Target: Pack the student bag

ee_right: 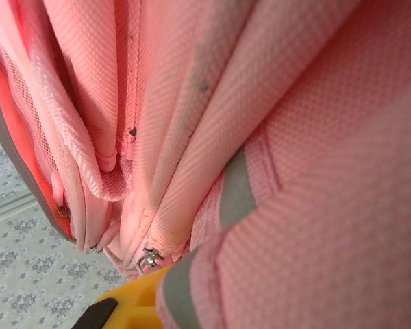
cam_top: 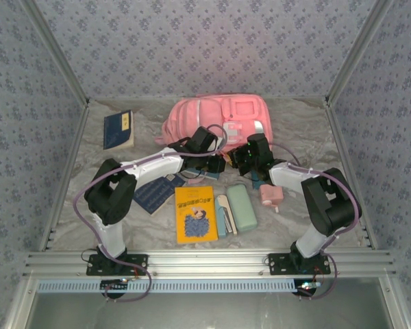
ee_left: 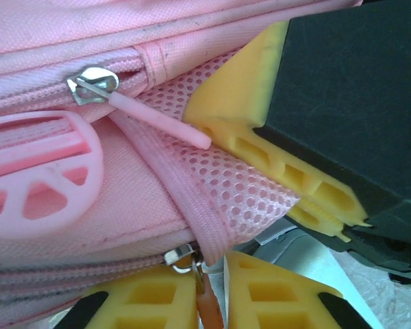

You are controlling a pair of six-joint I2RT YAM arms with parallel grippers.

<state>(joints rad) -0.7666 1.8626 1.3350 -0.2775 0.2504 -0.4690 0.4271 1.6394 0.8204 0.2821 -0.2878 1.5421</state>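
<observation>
The bag (cam_top: 219, 116) lies flat at the middle of the desk's (cam_top: 308, 130) far edge, front pockets up, and both arms reach to its near rim. The left gripper (ee_left: 211, 274) is at about the middle of that rim. In its wrist view its yellow fingers (ee_left: 137, 301) stand close together with a metal slider's tab (ee_left: 207, 312) in the narrow gap, but I cannot tell whether they pinch it. Above, a second zip (ee_left: 92, 86) carries a thin pink pull (ee_left: 161, 123) that lies across the mesh (ee_left: 240, 185). The right gripper (cam_top: 238, 162) is just beside the left one, clenched on a fold of that mesh; in its own wrist view pink folds press against one yellow finger (ee_right: 133, 298). A blue book (cam_top: 118, 129) lies near the far left corner. Toward the near edge, left to right, lie a navy booklet (cam_top: 151, 194) partly under the left arm, a yellow book (cam_top: 195, 214), a mint case (cam_top: 241, 208) and a small pink thing (cam_top: 271, 196), all apart from the bag
</observation>
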